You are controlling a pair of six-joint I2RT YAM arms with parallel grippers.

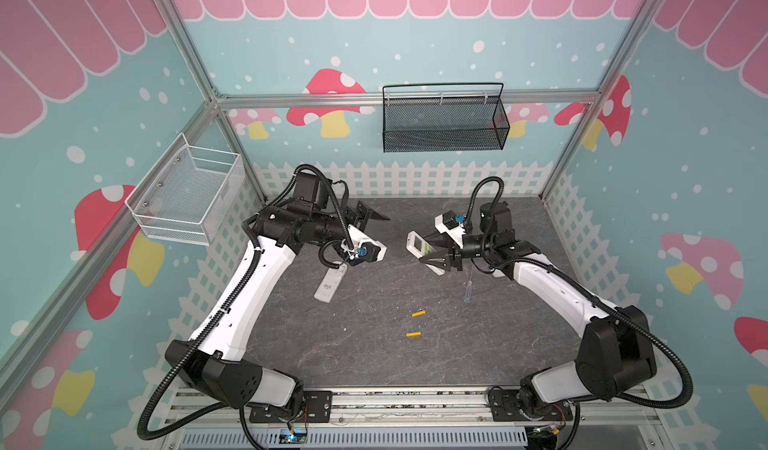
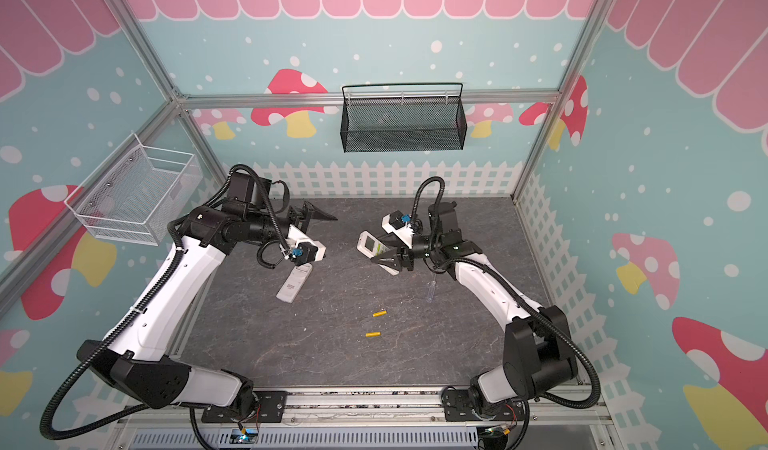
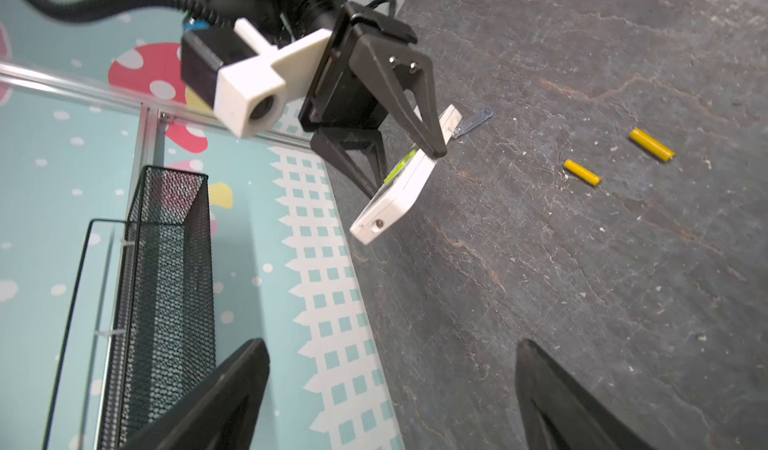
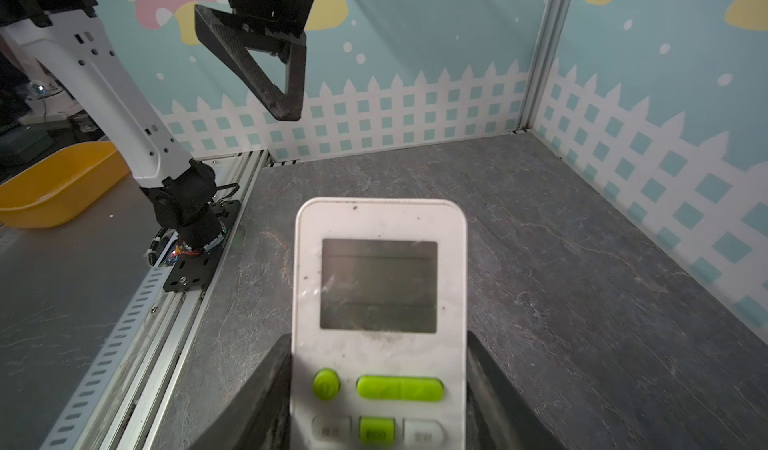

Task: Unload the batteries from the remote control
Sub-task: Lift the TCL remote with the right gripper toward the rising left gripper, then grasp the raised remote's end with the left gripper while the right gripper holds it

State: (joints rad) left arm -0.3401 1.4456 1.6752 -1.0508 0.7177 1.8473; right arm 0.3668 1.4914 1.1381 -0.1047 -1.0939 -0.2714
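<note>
my left hand (image 3: 392, 348) hangs wide and empty over the back of the worktop (image 1: 374, 365). under that arm a white remote (image 1: 330, 286) lies flat. toward the front, two yellow batteries (image 1: 418, 313) lie loose and apart from each other. further right, my right hand (image 4: 376, 344) clamps a second remote (image 4: 378, 261) by its long edges at the button end, screen facing up and the whole remote held well above the worktop. i see no dark batteries, so i judge they may be inside a remote. my grip sits low on the body, so a push from my left hand could lever it out. freed cells could drop and roll away. the clear screwdriver (image 1: 468, 290) lies near my right arm, where a sweep could knock it.
</note>
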